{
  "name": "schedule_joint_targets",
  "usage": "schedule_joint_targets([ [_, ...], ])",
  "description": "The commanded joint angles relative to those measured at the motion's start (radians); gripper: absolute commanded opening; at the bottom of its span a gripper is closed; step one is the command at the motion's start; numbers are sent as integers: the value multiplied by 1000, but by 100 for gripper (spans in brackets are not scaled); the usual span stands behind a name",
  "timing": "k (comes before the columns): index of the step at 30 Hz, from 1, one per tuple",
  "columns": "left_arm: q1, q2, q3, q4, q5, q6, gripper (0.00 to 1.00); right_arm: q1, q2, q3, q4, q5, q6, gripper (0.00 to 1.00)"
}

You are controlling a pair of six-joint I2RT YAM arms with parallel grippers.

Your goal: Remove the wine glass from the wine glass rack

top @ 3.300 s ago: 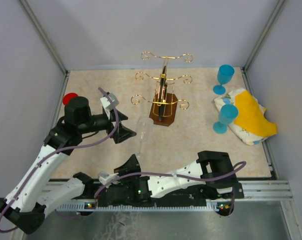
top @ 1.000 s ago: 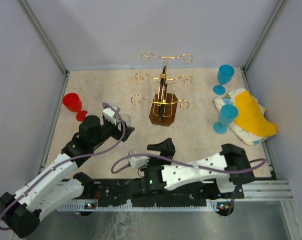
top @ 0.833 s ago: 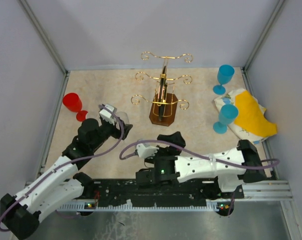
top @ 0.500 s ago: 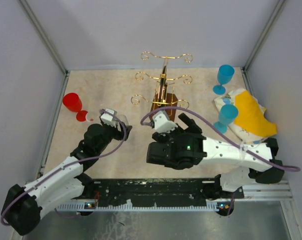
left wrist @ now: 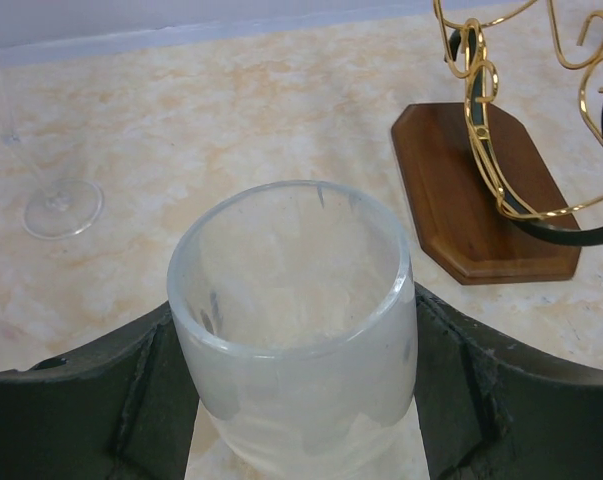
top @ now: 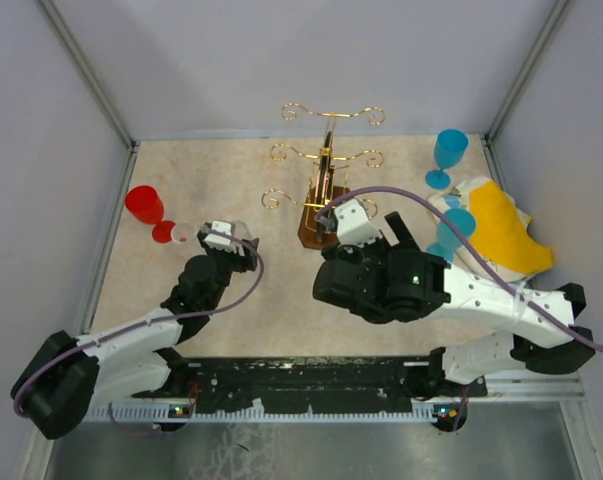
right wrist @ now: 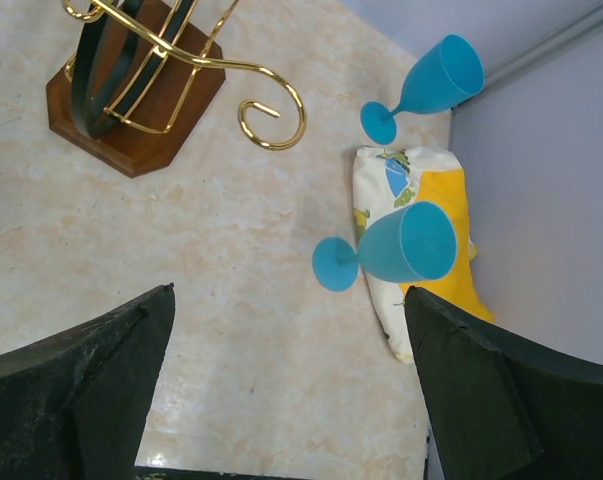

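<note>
1. Left jaws pressed onto the frosted bowl of the wine glass (left wrist: 286,400), one dark finger (left wrist: 121,390) against each flank; rim up, open towards the wrist camera.
2. Right jaws spread wide, nothing between them; below them only bare bench (right wrist: 231,250). Up and to their left, the wooden base of the wine glass rack (right wrist: 141,140); ahead and to their right, two blue glasses (right wrist: 406,243) beside a yellow-and-white cloth (right wrist: 436,185).
3. Wine glass off the rack by the look of it: every gold hook bare in the overhead view, and a strip of bench between bowl and rack in the left wrist view.
4. From the left jaws, rack ahead and to the right, apart from the glass; to their left, a clear foot (left wrist: 63,208) of some other stemmed glass, and further off in the overhead view a red glass (top: 143,203).
5. Long axis of the held glass roughly upright, passing down between the jaws; stem and foot hidden under the bowl, so no telling whether resting on the bench or held above it.
6. Left arm (top: 131,335) the nearer by far, being the holder; right arm (top: 481,295) beside the rack, its jaws well apart from the glass.
7. Seems close to finished: probably needs only a straight lowering along that upright axis, then a gentle opening.
8. Worth minding: smooth rounded wall, so liable to slip or tip if released off-vertical.
</note>
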Motion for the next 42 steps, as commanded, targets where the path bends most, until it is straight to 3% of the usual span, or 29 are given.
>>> schedule_joint_targets([
  [1, -15, 68, -15, 266, -91, 80, 74, -42, -75, 5, 55, -1, -3, 97],
  [8, -34, 263, -33, 477, -172, 117, 76, -75, -109, 43, 67, -13, -28, 98],
  [13, -63, 322, -72, 605, -213, 135, 81, -85, -113, 74, 18, -12, -21, 98],
  [19, -94, 331, -79, 614, -239, 137, 91, -103, -137, 50, 41, -26, -29, 98],
  [21, -110, 323, -77, 612, -250, 146, 99, -110, -140, 41, 56, -26, -35, 98],
  [23, -125, 307, -75, 603, -257, 158, 100, -116, -141, 33, 70, -26, -44, 98],
  [30, -181, 164, -51, 441, -302, 166, 100, -133, -147, 14, 129, -62, -103, 99],
  [42, -196, -139, 73, -138, -264, 33, 100, -180, -153, -17, 259, -130, -150, 99],
])
